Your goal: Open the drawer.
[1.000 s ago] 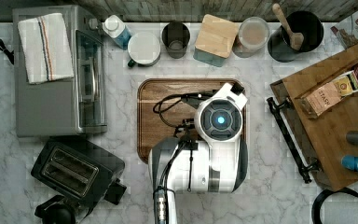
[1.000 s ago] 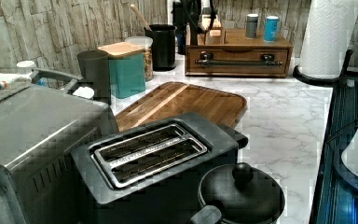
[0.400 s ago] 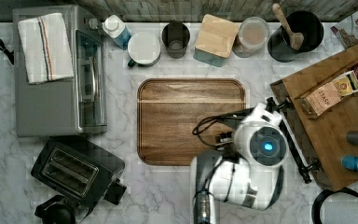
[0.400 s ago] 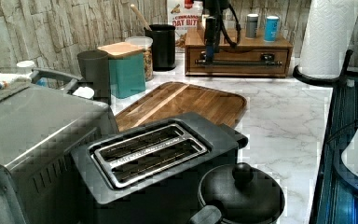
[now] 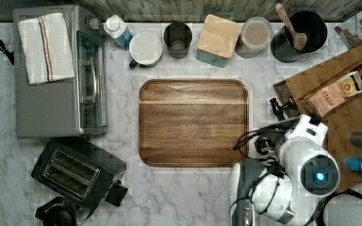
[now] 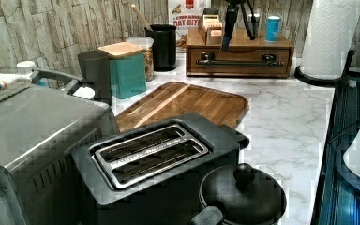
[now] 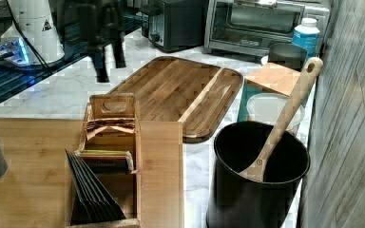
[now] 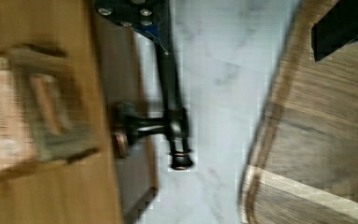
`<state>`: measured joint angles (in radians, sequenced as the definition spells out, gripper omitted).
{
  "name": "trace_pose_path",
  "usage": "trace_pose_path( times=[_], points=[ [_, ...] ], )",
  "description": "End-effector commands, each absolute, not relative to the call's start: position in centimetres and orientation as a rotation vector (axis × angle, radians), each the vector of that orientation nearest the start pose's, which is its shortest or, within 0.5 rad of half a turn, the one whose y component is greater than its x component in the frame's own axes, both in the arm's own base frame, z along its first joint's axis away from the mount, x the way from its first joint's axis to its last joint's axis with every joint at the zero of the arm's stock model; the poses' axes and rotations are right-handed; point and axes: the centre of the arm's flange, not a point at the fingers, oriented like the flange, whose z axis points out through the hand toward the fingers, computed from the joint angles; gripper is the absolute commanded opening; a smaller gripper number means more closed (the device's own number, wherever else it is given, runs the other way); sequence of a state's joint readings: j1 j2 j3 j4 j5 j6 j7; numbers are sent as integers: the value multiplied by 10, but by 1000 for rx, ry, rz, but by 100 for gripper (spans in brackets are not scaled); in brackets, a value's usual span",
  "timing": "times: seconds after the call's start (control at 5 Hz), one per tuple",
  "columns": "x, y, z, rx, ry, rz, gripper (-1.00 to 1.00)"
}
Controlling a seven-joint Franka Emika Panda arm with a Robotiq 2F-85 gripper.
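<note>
Drawer (image 6: 239, 63) front hidden in top view under arm (image 5: 306, 165). Handle (image 8: 170, 93) cut off by wrist view's edge; only one end visible. Box on drawer unit (image 8: 32, 116) smeared by motion blur, label unreadable. Gripper (image 6: 227, 33) dark and small in left view, upper part cut off by edge. In right view gripper (image 7: 107, 61) blurred. Paper towel roll (image 6: 330, 35) cut off at left view's top.
</note>
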<state>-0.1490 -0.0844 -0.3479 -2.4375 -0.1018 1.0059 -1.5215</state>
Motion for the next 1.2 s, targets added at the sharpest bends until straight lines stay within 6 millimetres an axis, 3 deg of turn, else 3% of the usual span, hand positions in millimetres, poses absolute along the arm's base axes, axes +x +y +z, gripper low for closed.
trace_pose_path(
  times=[0.2, 0.8, 1.2],
  points=[
    [435, -249, 330, -3233, -687, -281, 100],
    [450, -283, 313, -3282, -665, -211, 100],
    [454, -291, 286, -3312, -627, -361, 100]
  ],
)
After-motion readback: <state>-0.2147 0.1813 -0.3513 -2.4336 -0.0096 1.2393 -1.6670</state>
